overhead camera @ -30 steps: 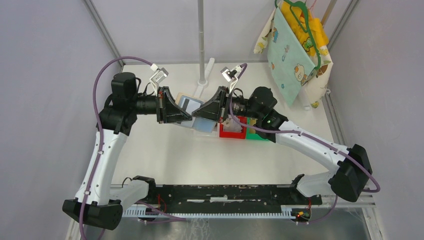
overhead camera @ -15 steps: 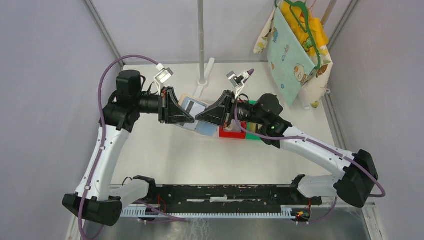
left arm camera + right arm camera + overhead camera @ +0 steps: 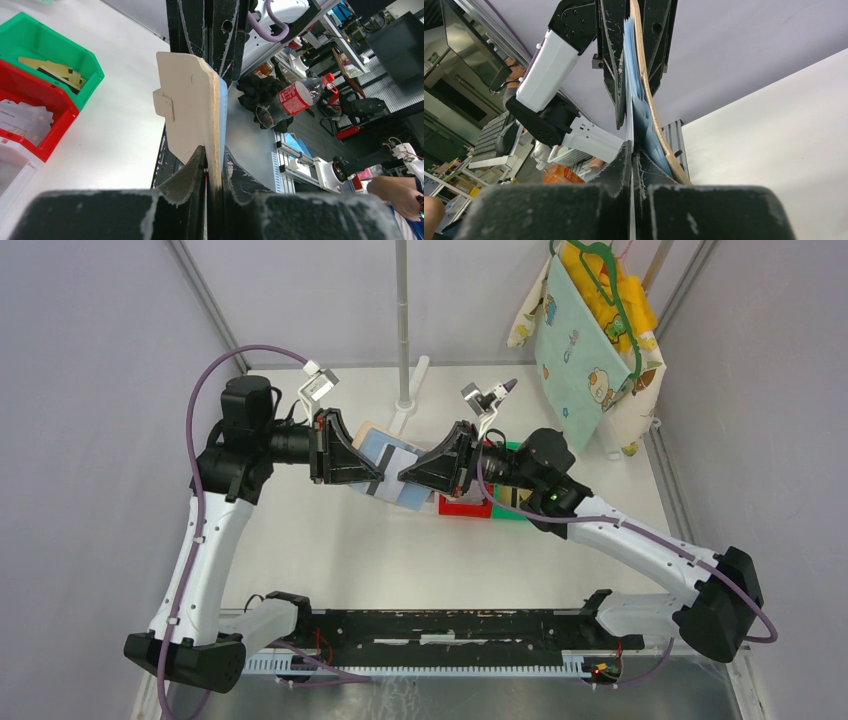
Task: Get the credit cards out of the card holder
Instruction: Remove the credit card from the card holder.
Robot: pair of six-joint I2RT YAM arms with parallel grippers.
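The card holder, tan outside with pale blue pockets, hangs above the table between both arms. My left gripper is shut on its left end; in the left wrist view the card holder stands edge-on between the fingers of the left gripper. My right gripper meets it from the right. In the right wrist view the right gripper is shut on the thin pale edge of a credit card that sits beside the blue pockets. The rest of that card is hidden.
Under the right gripper stand a red bin and a green bin. In the left wrist view the green bin holds gold cards, the red bin pale ones. An upright pole and hanging cloths stand behind.
My right gripper has shifted a little to the right and its jaws have closed fully. The left gripper keeps hold of the card holder, nearly in the same place.
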